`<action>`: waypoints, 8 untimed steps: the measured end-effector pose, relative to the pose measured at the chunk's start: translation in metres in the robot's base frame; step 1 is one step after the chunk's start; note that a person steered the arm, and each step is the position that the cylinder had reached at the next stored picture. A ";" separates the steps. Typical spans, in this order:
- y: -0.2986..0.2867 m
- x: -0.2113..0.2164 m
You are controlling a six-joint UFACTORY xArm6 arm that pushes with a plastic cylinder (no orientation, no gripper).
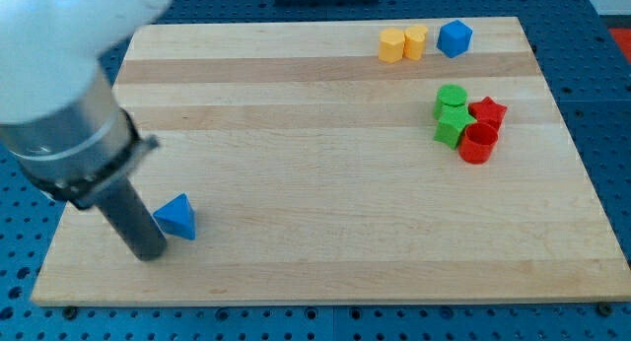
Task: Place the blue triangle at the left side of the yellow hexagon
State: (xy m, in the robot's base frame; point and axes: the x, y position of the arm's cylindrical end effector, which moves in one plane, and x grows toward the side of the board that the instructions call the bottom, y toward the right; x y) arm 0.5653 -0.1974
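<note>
At the view's bottom left, my tip (148, 252) rests on the wooden desk (325, 223), touching or just beside the left edge of the blue triangle (177, 218); the dark rod rises from there toward the view's upper left into a grey and white arm housing; the arm carries no pincer, so there is nothing to report as apart or together. Well apart, toward the view's right, a tight cluster sits mid-board: a red cylinder (478, 144) nearest, a green star-like block (452, 126) to its left, a red star (487, 111) and a green cylinder (452, 98) behind them. Farthest, near the view's top edge, two yellow blocks stand side by side, the left one (392, 45) being the yellow hexagon (415, 40); a blue block (455, 37), its shape roughly hexagonal, sits just to their right.
</note>
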 end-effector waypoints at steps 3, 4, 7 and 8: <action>0.099 -0.034; 0.164 -0.035; 0.196 -0.124; 0.187 -0.069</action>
State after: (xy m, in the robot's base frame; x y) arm 0.4959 -0.0104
